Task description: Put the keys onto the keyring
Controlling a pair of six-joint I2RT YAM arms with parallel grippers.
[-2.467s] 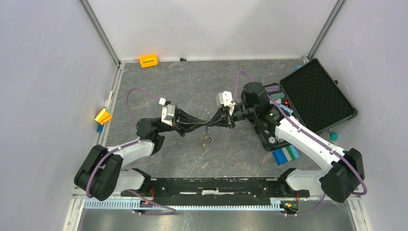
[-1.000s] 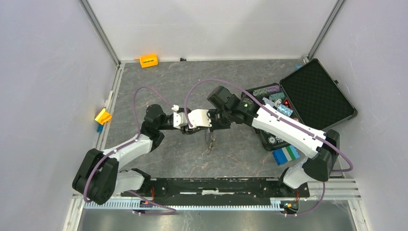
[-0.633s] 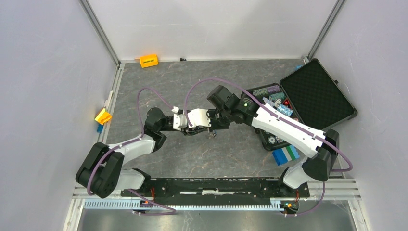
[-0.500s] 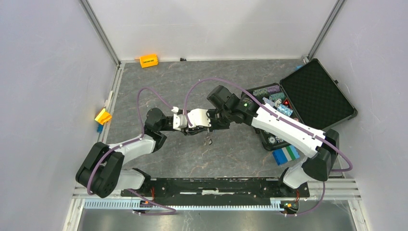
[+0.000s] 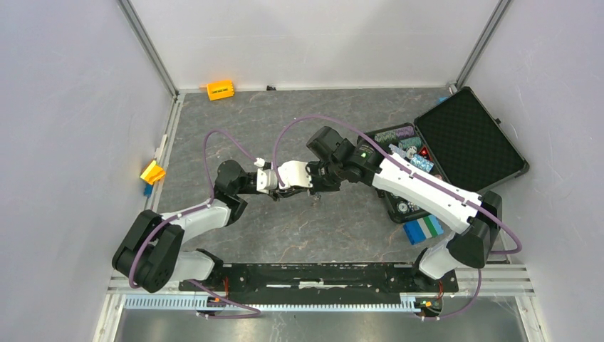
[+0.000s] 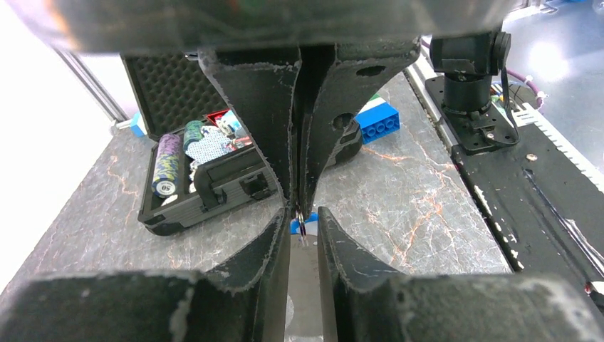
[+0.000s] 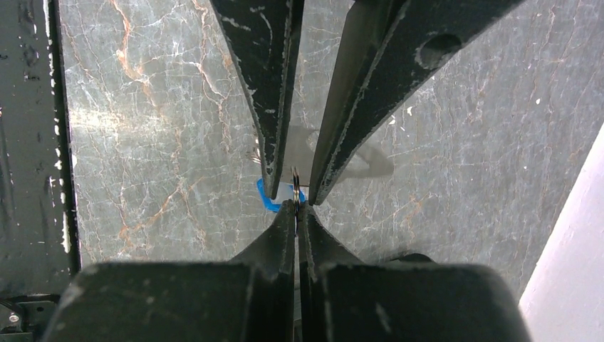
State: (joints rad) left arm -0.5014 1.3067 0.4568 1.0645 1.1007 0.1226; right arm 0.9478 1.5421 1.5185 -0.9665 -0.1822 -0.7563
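Note:
Both grippers meet tip to tip over the middle of the table. My left gripper [image 5: 306, 187] [image 6: 304, 217] is slightly open and holds nothing. My right gripper [image 5: 318, 185] [image 7: 295, 206] is shut on a thin metal ring [image 7: 295, 187] seen edge-on. That ring carries the key with the bright blue tag [image 7: 266, 197] [image 6: 295, 227], and its tip sits between the left fingers [image 7: 267, 85]. A small dark piece [image 5: 313, 194] hangs just under the tips. The black-headed key cannot be made out.
An open black case [image 5: 470, 139] [image 6: 171, 92] with poker chips lies to the right. A blue-and-white block [image 5: 423, 229] [image 6: 377, 121] lies in front of it. An orange block [image 5: 220, 90] sits at the back wall, a yellow piece [image 5: 152, 172] at the left rail.
Over 2.5 s both arms have turned and closed in, tips together. In the last half second the piece hanging below the tips has swung up closer; the arms have barely moved.

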